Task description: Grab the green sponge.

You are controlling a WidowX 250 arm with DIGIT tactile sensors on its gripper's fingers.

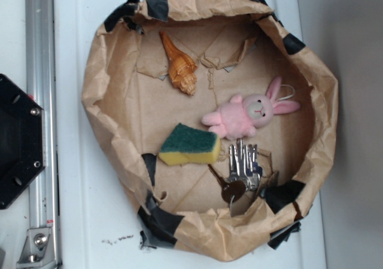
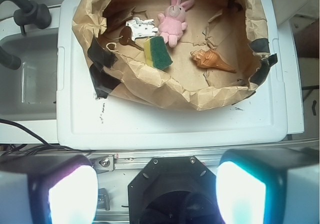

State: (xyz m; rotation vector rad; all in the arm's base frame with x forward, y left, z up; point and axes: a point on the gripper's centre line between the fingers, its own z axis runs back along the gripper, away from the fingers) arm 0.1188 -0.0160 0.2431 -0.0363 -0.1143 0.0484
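Green sponge [image 1: 190, 145] lies untouched in the paper basin [image 1: 326, 101], beside the keys [image 1: 242, 164]. Gripper [image 2: 156, 194] hangs far back, fingers spread and empty; the whole approach and grasp remain.

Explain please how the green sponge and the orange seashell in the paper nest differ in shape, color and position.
The green sponge is a flat rectangular block, while the seashell is a ridged spiral cone tapering to a point. The sponge has two layers, dark green over yellow; the seashell is orange-brown all over. The sponge lies near the pink bunny and the keys; the seashell lies apart, by the far wall. Both rest untouched inside the brown paper nest.
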